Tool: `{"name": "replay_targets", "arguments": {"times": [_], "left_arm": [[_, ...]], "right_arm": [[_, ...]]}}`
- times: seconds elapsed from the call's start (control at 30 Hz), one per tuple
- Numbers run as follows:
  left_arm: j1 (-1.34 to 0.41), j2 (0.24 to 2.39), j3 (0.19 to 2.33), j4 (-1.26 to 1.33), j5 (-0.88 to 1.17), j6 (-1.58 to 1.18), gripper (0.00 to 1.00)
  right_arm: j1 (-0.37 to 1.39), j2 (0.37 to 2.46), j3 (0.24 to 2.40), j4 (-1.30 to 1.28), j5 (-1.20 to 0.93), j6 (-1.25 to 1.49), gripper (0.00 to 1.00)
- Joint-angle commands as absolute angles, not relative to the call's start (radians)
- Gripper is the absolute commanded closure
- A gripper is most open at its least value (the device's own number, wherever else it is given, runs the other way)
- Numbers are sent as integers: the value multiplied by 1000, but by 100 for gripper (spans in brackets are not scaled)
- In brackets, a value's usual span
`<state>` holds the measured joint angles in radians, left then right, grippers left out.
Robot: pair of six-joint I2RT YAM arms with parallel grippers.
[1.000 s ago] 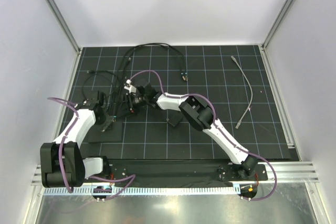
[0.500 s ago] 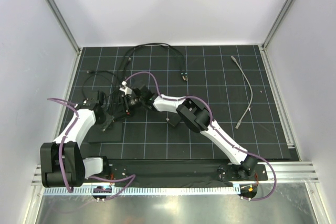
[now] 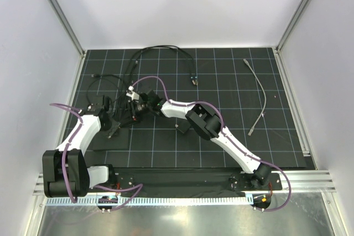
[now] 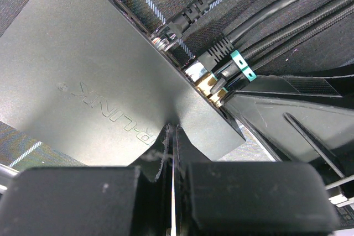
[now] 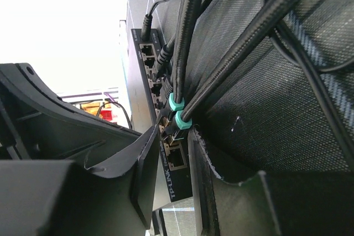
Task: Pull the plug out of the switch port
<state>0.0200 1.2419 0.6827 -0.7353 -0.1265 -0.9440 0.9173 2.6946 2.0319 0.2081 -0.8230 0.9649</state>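
Note:
The switch is a flat black box [image 3: 108,138] marked TP-LINK [image 4: 83,64]. Its port edge [image 5: 176,175] holds several plugs. Two gold-tipped plugs with teal collars [image 5: 177,119] sit side by side near the end, also in the left wrist view [image 4: 213,75]. My right gripper [image 5: 174,136] is open, its tips either side of these plugs; it shows in the top view [image 3: 134,106]. My left gripper [image 4: 172,136] is shut, its tips pressed down on the switch's top; it also shows in the top view [image 3: 114,127].
A black plug [image 4: 171,26] sits in a port further along, and an empty port [image 5: 176,158] lies beside the teal plugs. Black cables [image 3: 160,51] loop behind the switch. A small black block [image 3: 181,128] lies mid-mat and a grey cable [image 3: 260,89] at the right.
My right gripper has moved left and a little nearer, up to the switch's port edge. The left arm has stayed on the switch.

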Motion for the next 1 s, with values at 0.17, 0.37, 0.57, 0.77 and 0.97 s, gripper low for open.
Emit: {"name": "replay_targets", "arguments": {"times": [0.17, 0.37, 0.57, 0.77, 0.97], "left_arm": [[21, 1307, 627, -749, -158, -977, 100], [21, 1350, 632, -808, -189, -1020, 100], [20, 1410, 618, -819, -169, -1020, 100], [20, 1410, 617, -822, -184, -1002, 100], [21, 1397, 606, -813, -179, -1000, 100]], "right_arm": [[962, 2740, 2046, 31, -655, 947, 81], [969, 2657, 1895, 126, -473, 996, 99], [1002, 2579, 1853, 132, -114, 787, 99], [971, 2580, 1796, 290, -253, 980, 99], [907, 2543, 1703, 512, -324, 1187, 99]]}}
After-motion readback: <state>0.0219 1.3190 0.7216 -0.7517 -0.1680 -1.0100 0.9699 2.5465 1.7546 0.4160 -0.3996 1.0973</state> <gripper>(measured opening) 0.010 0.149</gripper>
